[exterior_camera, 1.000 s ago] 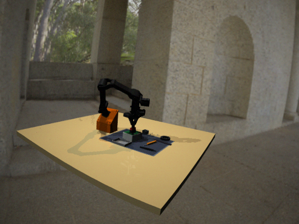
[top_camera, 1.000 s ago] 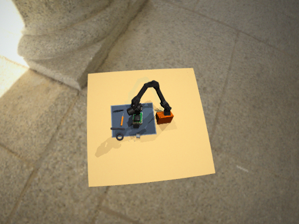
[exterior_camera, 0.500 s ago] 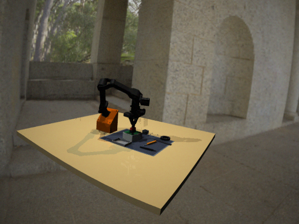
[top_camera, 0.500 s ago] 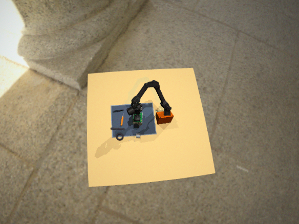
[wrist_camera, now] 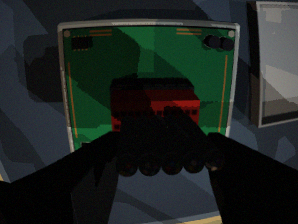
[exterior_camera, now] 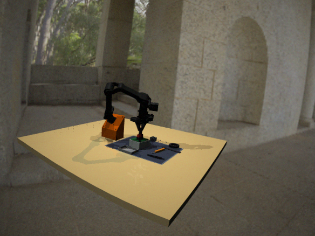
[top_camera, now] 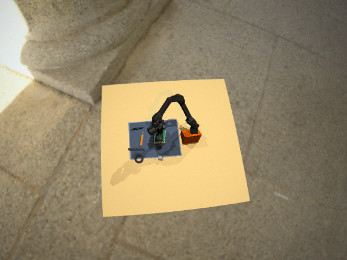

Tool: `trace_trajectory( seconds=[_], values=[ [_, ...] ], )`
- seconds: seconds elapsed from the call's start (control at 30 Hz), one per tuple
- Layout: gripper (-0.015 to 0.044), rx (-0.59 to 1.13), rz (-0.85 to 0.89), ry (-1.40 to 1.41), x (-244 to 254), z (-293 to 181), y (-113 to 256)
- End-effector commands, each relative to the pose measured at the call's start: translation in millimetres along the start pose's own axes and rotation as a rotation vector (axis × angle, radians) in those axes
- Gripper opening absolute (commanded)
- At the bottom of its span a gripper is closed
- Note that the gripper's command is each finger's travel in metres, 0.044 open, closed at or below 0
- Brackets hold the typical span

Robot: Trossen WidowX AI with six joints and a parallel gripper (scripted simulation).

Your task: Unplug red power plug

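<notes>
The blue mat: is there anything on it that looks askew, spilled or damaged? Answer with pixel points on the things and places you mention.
I see no spill or damage. Slightly untidy: the black ring [top_camera: 135, 158] [exterior_camera: 173, 147] straddles the edge of the blue mat [top_camera: 173, 148] [exterior_camera: 167, 159] [wrist_camera: 30, 130], lying partly off it.

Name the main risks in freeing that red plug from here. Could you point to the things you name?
The hand [exterior_camera: 139, 132] is shut on the red power plug [exterior_camera: 139, 136] [wrist_camera: 172, 106] over the circuit board [exterior_camera: 134, 139] [wrist_camera: 100, 65], so rocking too hard might slip the grip or shift the board. The low-walled grey tray [exterior_camera: 131, 151] [wrist_camera: 256, 107] sits close beside the board; a sudden release might swing the hand into it.
</notes>
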State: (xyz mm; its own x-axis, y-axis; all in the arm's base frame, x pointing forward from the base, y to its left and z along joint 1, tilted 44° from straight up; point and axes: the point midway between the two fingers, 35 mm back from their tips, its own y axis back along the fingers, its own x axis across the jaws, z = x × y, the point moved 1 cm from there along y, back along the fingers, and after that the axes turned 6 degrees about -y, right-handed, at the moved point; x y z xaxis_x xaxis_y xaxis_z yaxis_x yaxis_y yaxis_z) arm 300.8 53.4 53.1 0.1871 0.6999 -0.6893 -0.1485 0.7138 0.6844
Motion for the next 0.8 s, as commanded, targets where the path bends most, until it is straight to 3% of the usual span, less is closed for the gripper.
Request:
trace_trajectory(
  seconds=[0.0,0.17,0.5,0.77],
  values=[
    [0.0,-0.023,-0.073,0.018,11.6,-1.2,10.8],
    [0.0,-0.021,-0.051,0.018,9.5,-0.9,11.7],
    [0.0,0.007,0.187,0.02,-13.4,2.1,13.0],
    [0.0,-0.008,0.054,0.019,-0.7,0.4,15.4]
  ],
)
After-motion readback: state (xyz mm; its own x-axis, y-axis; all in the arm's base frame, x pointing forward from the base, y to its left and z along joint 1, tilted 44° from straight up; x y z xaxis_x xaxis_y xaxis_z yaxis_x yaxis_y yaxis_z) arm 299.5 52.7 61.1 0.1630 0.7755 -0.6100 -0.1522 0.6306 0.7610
